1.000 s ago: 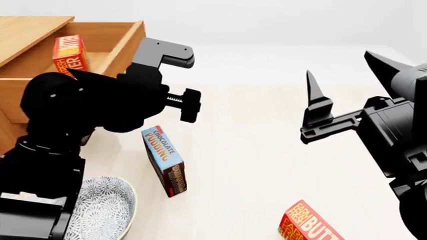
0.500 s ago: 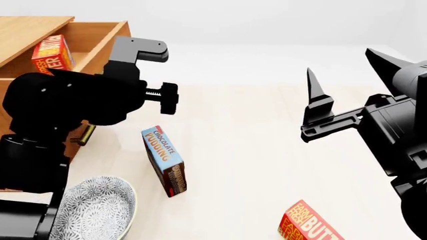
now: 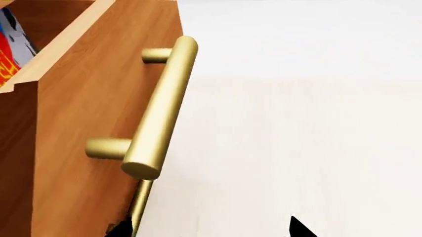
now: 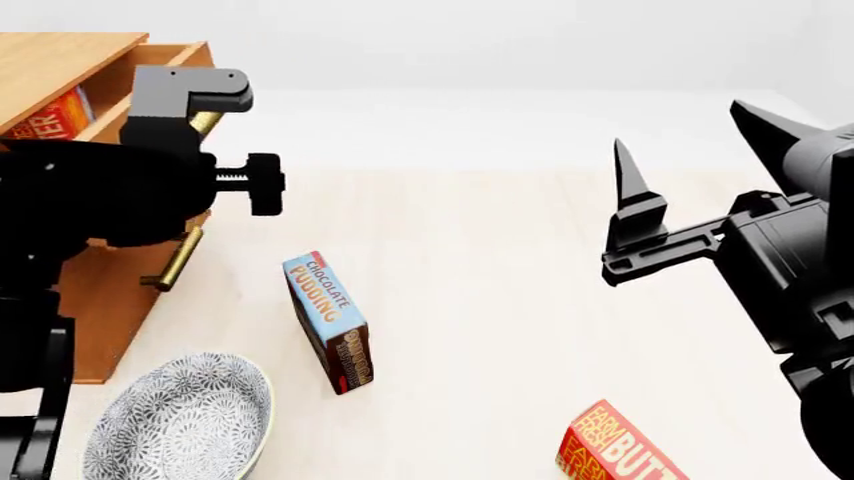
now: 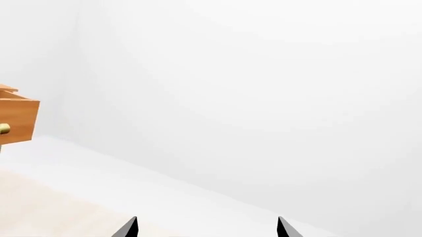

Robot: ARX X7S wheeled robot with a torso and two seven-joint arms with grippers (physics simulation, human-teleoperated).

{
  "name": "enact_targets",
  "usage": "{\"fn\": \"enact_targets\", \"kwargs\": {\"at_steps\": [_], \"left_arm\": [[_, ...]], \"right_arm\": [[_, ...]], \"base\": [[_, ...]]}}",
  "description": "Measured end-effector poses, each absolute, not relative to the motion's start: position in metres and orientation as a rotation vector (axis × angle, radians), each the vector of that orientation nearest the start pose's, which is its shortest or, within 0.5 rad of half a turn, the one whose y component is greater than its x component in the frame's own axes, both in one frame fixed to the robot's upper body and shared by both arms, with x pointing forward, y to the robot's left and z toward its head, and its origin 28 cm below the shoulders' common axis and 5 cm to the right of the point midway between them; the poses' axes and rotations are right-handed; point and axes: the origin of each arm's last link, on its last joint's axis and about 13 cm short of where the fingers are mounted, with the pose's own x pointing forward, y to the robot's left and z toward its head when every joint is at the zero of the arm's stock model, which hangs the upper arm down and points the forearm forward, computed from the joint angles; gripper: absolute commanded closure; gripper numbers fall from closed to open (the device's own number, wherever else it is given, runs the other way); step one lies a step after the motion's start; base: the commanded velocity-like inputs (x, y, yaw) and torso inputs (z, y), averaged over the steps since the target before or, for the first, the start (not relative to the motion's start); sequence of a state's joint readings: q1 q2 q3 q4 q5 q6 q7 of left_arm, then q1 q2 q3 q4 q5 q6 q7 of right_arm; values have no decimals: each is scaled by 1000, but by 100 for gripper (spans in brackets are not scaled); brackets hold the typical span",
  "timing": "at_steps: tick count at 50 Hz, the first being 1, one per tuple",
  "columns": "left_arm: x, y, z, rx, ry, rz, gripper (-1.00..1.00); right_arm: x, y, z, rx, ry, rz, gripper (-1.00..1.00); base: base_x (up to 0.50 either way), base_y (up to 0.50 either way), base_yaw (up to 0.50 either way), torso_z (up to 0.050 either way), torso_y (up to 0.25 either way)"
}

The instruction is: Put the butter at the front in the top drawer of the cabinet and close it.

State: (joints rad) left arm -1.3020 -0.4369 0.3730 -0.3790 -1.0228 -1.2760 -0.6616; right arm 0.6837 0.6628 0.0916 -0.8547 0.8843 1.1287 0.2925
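Observation:
The cabinet (image 4: 60,60) stands at the far left. Its top drawer (image 4: 167,60) is open a little, and one butter box (image 4: 51,115) stands inside it; the box also shows in the left wrist view (image 3: 8,54). My left arm (image 4: 127,190) is against the drawer front. In the left wrist view my left gripper (image 3: 207,232) is open and empty, just past the drawer's brass handle (image 3: 161,106). A second butter box (image 4: 621,448) lies at the front right. My right gripper (image 4: 694,165) is open and empty, held high at the right; it also shows in the right wrist view (image 5: 205,229).
A blue-and-brown chocolate pudding box (image 4: 331,320) stands on its edge in the middle. A patterned grey bowl (image 4: 180,420) sits at the front left. A lower drawer's brass handle (image 4: 174,260) sticks out of the cabinet front.
The top drawer has slid back into the cabinet, with the butter box in it, as my left arm moved left against its front. The right arm has not moved.

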Motion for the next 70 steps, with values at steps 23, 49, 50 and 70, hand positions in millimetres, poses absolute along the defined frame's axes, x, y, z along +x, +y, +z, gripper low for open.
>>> {"fn": "enact_targets", "kwargs": {"at_steps": [23, 49, 50, 70], "left_arm": [[360, 322, 269, -15, 497, 512, -100], [347, 327, 281, -162, 343, 513, -100], [344, 325, 285, -147, 327, 514, -100], [253, 246, 332, 131, -183, 211, -100]], "right_arm": [[206, -161, 259, -268, -275, 161, -100], [206, -161, 262, -274, -281, 160, -100], [206, -161, 262, -274, -281, 159, -100], [203, -157, 265, -280, -300, 167, -100]], "base": [[0, 0, 0, 0, 0], [2, 6, 8, 0, 0], [0, 0, 0, 0, 0], [0, 0, 0, 0, 0]]}}
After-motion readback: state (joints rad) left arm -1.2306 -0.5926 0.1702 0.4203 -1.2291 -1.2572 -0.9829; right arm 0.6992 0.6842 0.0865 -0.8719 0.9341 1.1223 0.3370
